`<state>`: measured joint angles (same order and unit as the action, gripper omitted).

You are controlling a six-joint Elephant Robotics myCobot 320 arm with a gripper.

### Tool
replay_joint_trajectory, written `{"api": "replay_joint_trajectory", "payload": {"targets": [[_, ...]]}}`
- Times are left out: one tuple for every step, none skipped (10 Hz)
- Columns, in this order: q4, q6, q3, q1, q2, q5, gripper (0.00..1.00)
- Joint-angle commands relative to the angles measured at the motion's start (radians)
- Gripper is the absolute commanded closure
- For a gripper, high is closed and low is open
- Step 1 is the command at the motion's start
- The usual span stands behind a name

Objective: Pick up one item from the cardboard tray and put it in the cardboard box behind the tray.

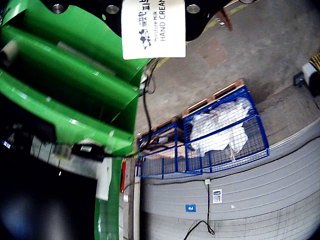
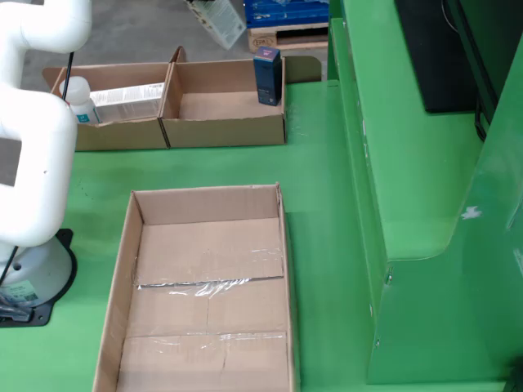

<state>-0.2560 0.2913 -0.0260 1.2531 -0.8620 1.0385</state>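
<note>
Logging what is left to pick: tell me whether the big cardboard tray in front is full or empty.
Empty. In the view from the side, the cardboard tray shows only its bare taped floor; nothing lies in it.

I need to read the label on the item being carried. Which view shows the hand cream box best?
The view that rides on the tool: the hand cream box fills the top, its print legible. The fixed overhead view shows only a corner of a white box at its top edge, possibly the same one.
</note>
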Motion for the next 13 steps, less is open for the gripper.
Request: {"api": "replay_joint_trajectory", "payload": {"targets": [[0.157,0.093,0.026,-0.025,0.076,0.134,1.00],[0.157,0.093,0.026,-0.025,0.076,0.134,1.00],[0.184,0.111,0.026,-0.031,0.082,0.163,1.00],[0.240,0.136,0.026,-0.043,0.094,0.219,1.00],[0.275,0.153,0.026,-0.053,0.099,0.250,1.00],[0.303,0.169,0.026,-0.061,0.101,0.270,1.00],[0.333,0.182,0.026,-0.068,0.099,0.275,1.00],[0.330,0.172,0.026,-0.082,0.087,0.276,1.00],[0.281,0.144,0.026,-0.099,0.058,0.266,1.00],[0.256,0.130,0.026,-0.112,0.037,0.259,1.00],[0.256,0.130,0.026,-0.112,0.037,0.259,1.00],[0.231,0.123,0.026,-0.129,0.013,0.265,1.00],[0.197,0.106,0.026,-0.147,-0.008,0.267,1.00]]}}
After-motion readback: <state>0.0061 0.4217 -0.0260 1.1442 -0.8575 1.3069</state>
